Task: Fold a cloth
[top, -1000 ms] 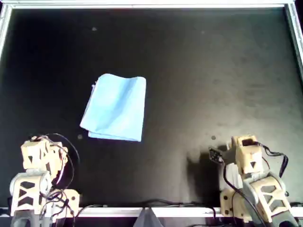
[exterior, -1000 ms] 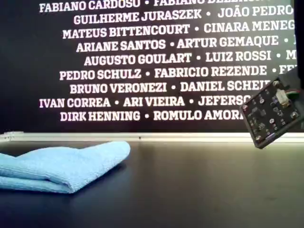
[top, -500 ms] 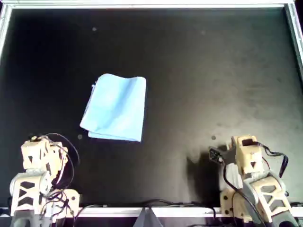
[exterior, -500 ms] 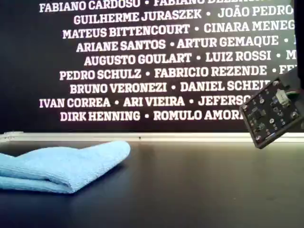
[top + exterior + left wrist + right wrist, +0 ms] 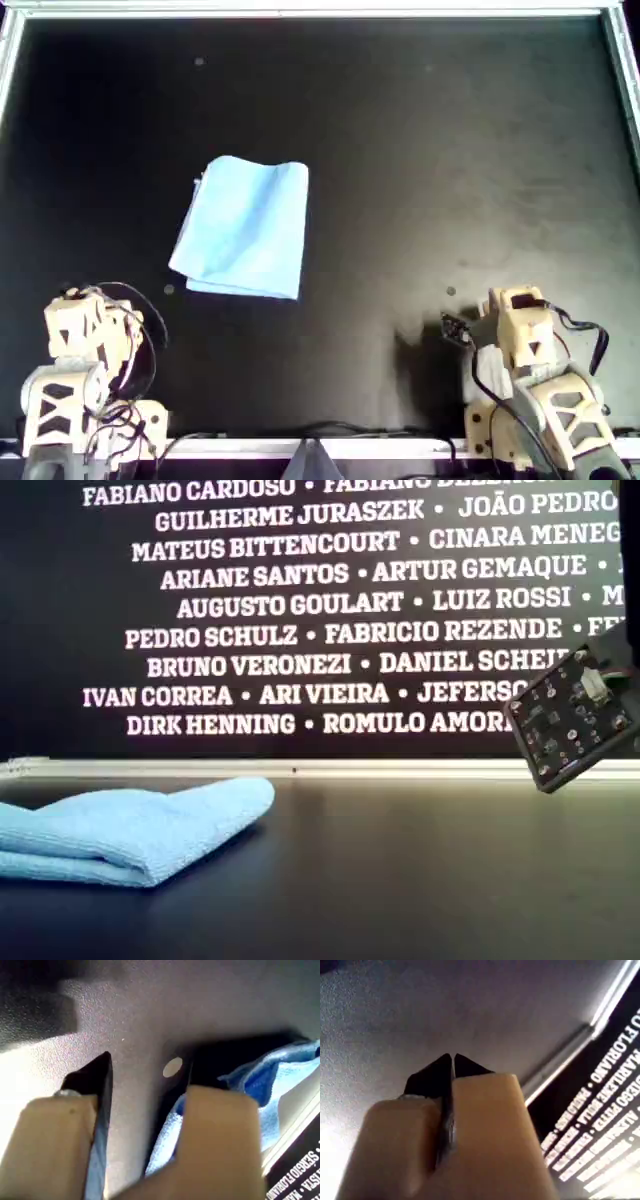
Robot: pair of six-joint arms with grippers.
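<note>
The light-blue cloth (image 5: 245,228) lies folded into a rough rectangle on the black table, left of centre in the overhead view. It shows as a low stack (image 5: 130,830) at the exterior view's left. My left arm (image 5: 85,330) rests at the overhead view's lower left, apart from the cloth. Its gripper (image 5: 148,1065) is open and holds nothing, with the cloth (image 5: 280,1080) lying beyond the fingers. My right arm (image 5: 520,330) sits at the overhead view's lower right. Its gripper (image 5: 452,1057) is shut, with nothing between the jaws.
A metal rim (image 5: 300,10) frames the black table (image 5: 450,150). A wall printed with white names (image 5: 300,610) stands behind the far edge. A circuit board (image 5: 572,720) on an arm hangs at the exterior view's right. Small pale spots (image 5: 168,290) mark the table.
</note>
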